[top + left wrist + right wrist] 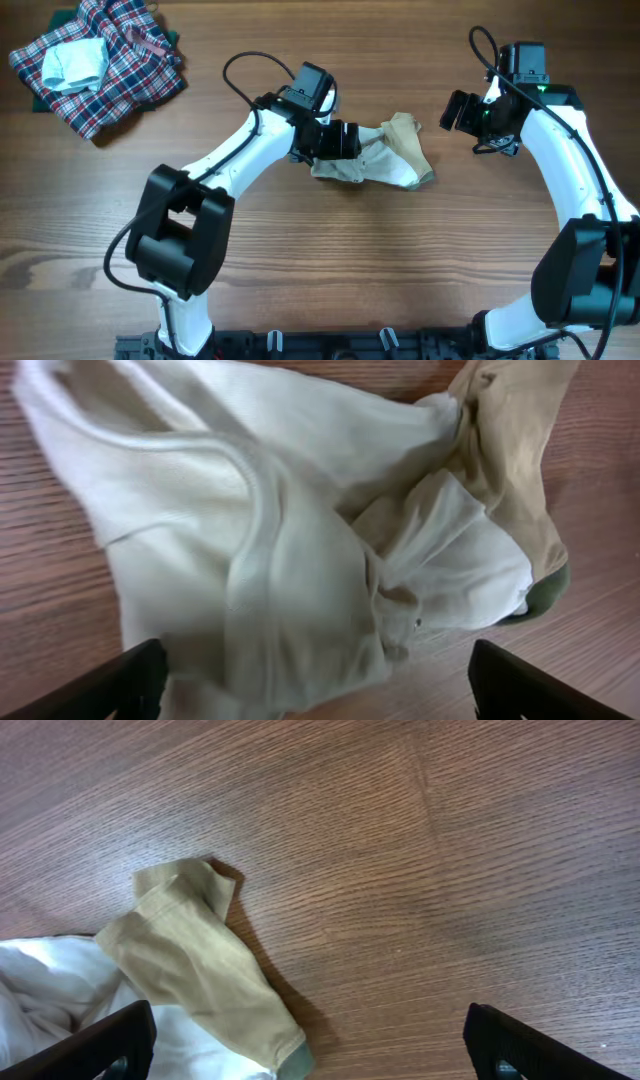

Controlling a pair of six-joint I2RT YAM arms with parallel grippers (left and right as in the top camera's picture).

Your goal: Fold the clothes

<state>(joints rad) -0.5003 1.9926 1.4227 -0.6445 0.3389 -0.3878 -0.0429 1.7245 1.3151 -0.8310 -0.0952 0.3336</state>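
Observation:
The clothes lie crumpled in the middle of the table, a small white garment with a tan sleeve folded over at its right side. In the left wrist view the white cloth fills most of the frame, and a green cuff edge shows at the right. My left gripper hovers over the garment's left part, open, its fingers wide apart with loose cloth below them. My right gripper stands open to the right of the garment, apart from it. The tan sleeve lies beside its left finger.
A red-blue-white plaid heap sits at the far left corner with a pale blue-white folded piece on top. Bare wooden table stretches in front of the garment and to its right.

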